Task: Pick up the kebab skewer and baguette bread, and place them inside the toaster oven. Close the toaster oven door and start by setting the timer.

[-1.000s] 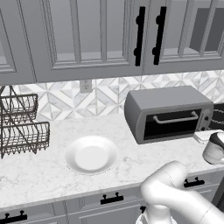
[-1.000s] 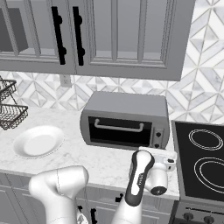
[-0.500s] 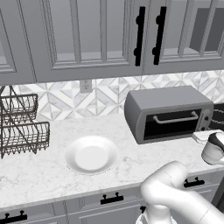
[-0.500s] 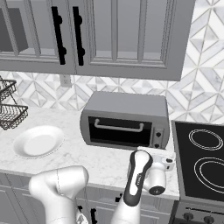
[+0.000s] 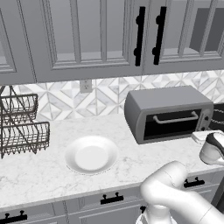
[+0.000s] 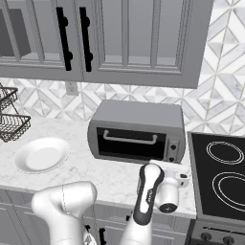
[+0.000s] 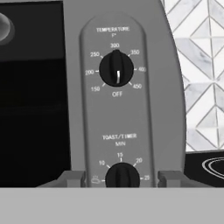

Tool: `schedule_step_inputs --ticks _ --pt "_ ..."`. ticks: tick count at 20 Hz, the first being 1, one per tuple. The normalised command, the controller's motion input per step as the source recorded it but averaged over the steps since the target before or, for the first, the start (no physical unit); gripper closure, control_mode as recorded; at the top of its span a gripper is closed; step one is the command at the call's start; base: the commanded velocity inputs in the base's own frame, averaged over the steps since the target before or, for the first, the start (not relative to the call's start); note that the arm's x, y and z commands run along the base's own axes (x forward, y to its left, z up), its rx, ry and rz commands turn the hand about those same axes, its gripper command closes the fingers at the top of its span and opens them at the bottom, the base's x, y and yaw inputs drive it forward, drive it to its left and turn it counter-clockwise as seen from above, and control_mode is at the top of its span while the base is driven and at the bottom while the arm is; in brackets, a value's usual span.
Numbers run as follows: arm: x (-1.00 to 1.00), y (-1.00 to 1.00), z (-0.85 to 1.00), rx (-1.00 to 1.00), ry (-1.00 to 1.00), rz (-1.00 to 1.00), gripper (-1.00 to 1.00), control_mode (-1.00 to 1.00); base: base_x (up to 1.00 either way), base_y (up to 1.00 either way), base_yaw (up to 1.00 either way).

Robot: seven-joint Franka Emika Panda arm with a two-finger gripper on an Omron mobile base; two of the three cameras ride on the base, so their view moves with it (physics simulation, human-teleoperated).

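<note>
A two-tier wire rack [image 5: 19, 124] is seen at the far left of the bench [image 5: 43, 168]; nothing can be made out in its baskets. To its right, one white plate [image 5: 91, 154] is found lying flat on the bench, and nothing is seen on it. Further right, one toaster oven [image 5: 168, 113] is noted standing against the tiled wall, with the toaster oven door [image 6: 128, 143] shut and its silver bar handle [image 6: 130, 139] across the top of the dark glass. What is held inside cannot be told through the glass. Two round knobs are counted on the control strip [image 7: 117, 105] at the right of the door: a temperature knob [image 7: 116, 68] above, its mark pointing down toward OFF, and a timer knob [image 7: 122, 176] below. The gripper [image 7: 122, 178] is seen directly in front of the timer knob, its fingertips spread apart on either side of it. One black cooktop [image 6: 222, 177] is recorded at the far right.
</note>
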Motion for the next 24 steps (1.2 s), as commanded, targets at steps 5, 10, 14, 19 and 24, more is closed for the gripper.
schedule_step_inputs --ticks 5,10,14,19,24 --pt "-0.05 0.0 0.0 0.0 0.0 -0.11 1.0 -1.0 0.0 0.0 0.0" --pt "-0.01 0.0 0.0 0.0 0.0 -0.04 1.0 -1.0 0.0 0.0 0.0" --pt "0.0 -0.02 0.0 0.03 0.0 0.03 1.0 -1.0 0.0 0.0 0.0" --pt "0.0 -0.04 0.0 0.05 0.0 0.06 1.0 -1.0 0.0 0.0 0.0" --pt "0.0 -0.06 0.0 0.04 0.0 0.09 1.0 -1.0 0.0 0.0 0.0"
